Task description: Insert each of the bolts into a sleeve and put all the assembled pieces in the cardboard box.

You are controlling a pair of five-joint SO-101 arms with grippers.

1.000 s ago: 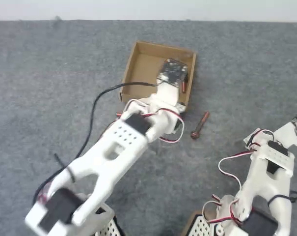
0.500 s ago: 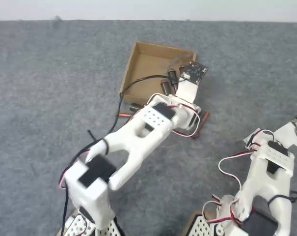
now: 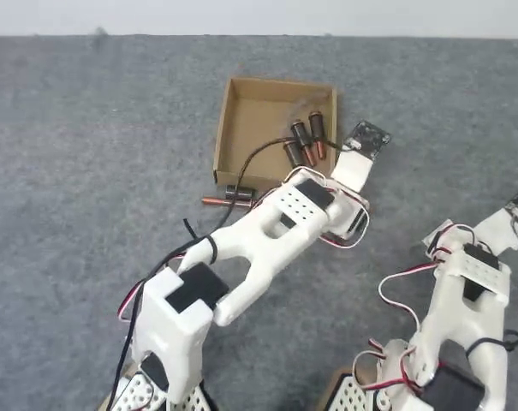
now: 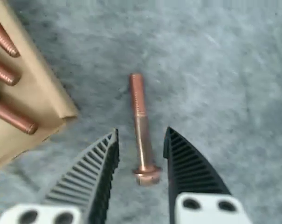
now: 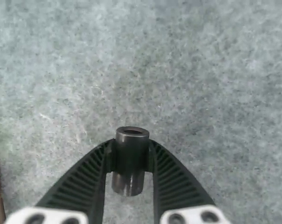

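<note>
Your left gripper (image 4: 143, 132), just right of the cardboard box (image 3: 223, 128) in the high view's upper centre, is partly open. The loose bolt (image 4: 140, 116) lies with its head between the jaws, shank pointing straight away. Your right gripper (image 5: 131, 142) clamps a sleeve (image 5: 130, 151) upright.

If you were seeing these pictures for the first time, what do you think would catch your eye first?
The left gripper hangs open with its fingers on either side of a copper bolt, which lies on the grey carpet just beside the cardboard box. The right gripper is shut on a dark sleeve above bare carpet. A few assembled pieces lie in the box near its right wall.
</note>
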